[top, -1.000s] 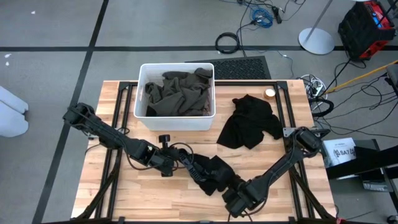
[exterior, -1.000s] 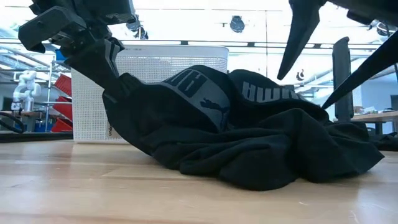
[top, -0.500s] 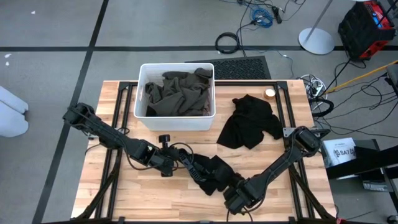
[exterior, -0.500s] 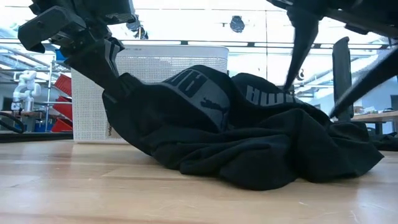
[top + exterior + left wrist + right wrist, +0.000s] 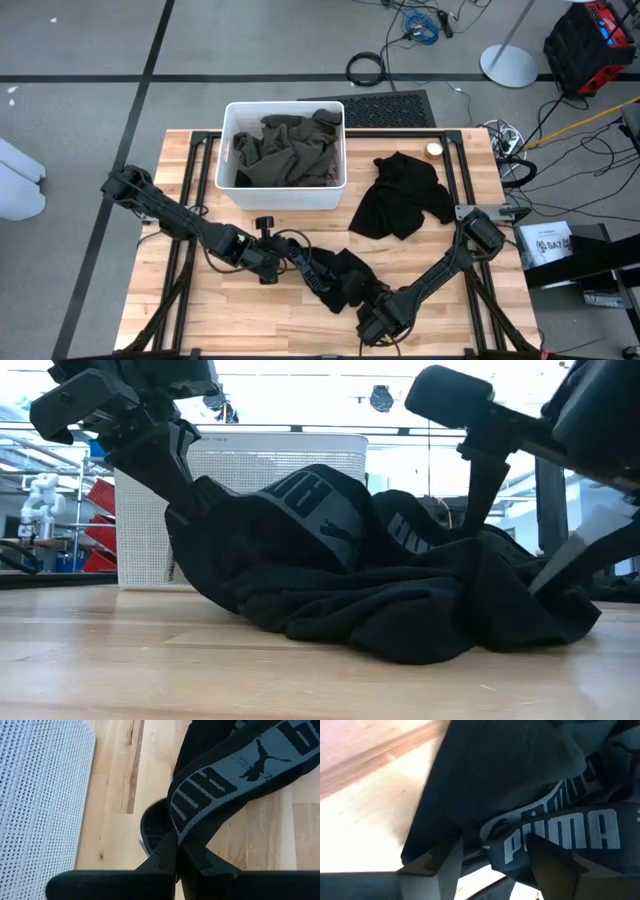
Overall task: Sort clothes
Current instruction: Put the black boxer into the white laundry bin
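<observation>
A: Left gripper [image 5: 176, 854] sits pressed together on the grey logo waistband of the black garment [image 5: 345, 283], holding that edge up off the wooden table [image 5: 180, 320].

B: And the right gripper [image 5: 492, 855]?

A: Its two pale fingers [image 5: 445, 862] stand spread, one on each side of a fold of the same black garment, down in the cloth. Whether they grip it, I can't tell. It faces the left gripper across the heap, the two close together around the middle of the table.

B: What's beyond them?

A: Just behind the left gripper stands the white bin [image 5: 285, 190], with dark olive green clothes [image 5: 290, 150] piled inside. Beside the bin, farther back from the right gripper, a second black garment [image 5: 402, 195] lies crumpled flat on the table, well apart from the held one.

B: Anything past that?

A: A small round tan object [image 5: 433, 150] at the far edge, close to that second garment's corner.
</observation>
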You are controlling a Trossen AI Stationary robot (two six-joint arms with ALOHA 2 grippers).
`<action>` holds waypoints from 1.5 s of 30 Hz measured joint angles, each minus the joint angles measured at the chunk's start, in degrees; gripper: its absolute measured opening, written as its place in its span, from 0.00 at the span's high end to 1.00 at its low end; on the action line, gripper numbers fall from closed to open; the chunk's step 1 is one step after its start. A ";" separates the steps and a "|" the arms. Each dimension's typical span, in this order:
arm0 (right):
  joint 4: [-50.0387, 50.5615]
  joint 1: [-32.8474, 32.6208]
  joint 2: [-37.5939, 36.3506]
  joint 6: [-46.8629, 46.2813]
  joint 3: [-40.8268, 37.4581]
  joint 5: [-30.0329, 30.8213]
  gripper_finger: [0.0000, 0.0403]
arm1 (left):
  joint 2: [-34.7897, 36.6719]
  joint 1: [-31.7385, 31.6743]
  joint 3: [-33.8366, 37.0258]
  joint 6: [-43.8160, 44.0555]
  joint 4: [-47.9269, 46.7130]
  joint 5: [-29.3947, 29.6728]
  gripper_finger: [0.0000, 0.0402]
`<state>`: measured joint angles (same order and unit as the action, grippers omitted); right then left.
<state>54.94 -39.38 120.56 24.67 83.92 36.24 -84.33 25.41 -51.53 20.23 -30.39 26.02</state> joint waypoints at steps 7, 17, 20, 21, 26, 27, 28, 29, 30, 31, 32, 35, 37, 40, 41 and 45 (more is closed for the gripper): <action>-3.33 0.18 0.30 -5.23 0.00 -0.17 0.69 | 0.00 -0.35 0.00 0.02 -0.02 0.00 0.98; -0.64 0.27 0.01 -23.29 1.68 4.19 0.99 | 0.00 -0.35 0.00 0.06 0.47 -0.18 0.98; 5.01 0.16 -0.82 -27.87 7.10 4.71 0.99 | 0.00 -0.31 0.04 -1.70 4.49 -2.28 0.98; 7.34 0.16 -0.94 -29.42 9.74 4.87 0.99 | 0.00 -0.29 0.04 -3.22 6.58 -3.59 0.98; 22.52 0.18 -1.03 -37.60 26.92 6.51 1.00 | 0.00 -0.18 0.04 -9.36 15.82 -14.85 0.98; 25.92 0.30 -1.12 -40.12 30.58 7.07 1.00 | 0.13 -0.17 0.04 -10.22 16.90 -17.77 0.98; 29.34 0.51 -1.14 -42.29 34.27 7.22 1.00 | 0.41 -0.15 0.04 -10.82 17.55 -20.81 0.98; 32.80 0.82 -1.14 -44.36 38.01 7.23 1.00 | 0.83 -0.15 0.04 -11.34 18.20 -23.93 0.98; 35.38 1.20 -1.15 -46.56 41.35 7.23 1.00 | 1.35 -0.15 0.04 -11.52 18.80 -26.98 0.98; 35.28 1.70 -1.45 -47.48 43.96 7.04 1.00 | 2.09 -0.15 0.04 -11.58 19.19 -30.22 0.98; 34.34 2.08 -2.57 -47.13 45.67 6.23 1.00 | 2.79 -0.15 0.04 -11.58 19.54 -33.44 0.98; 33.17 3.51 -5.96 -45.65 49.83 4.89 1.00 | 5.35 -0.15 0.04 -11.90 19.93 -42.07 0.98; 34.85 4.82 -8.82 -47.38 51.14 5.22 1.00 | 7.33 -0.15 0.03 -11.97 20.37 -47.79 0.98; 33.82 7.43 -14.38 -49.63 50.27 5.55 1.00 | 9.99 -0.13 -0.02 -11.92 21.69 -54.12 0.98; 33.76 8.37 -16.06 -50.47 50.27 5.75 1.00 | 10.75 -0.11 -0.02 -11.67 21.66 -55.51 0.98; 33.51 11.84 -21.41 -52.01 50.27 3.62 1.00 | 13.60 -0.46 -0.02 -11.50 20.81 -55.82 0.98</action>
<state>88.45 -27.54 99.15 -27.35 134.19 39.87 -70.74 24.95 -51.55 8.73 -9.58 -29.80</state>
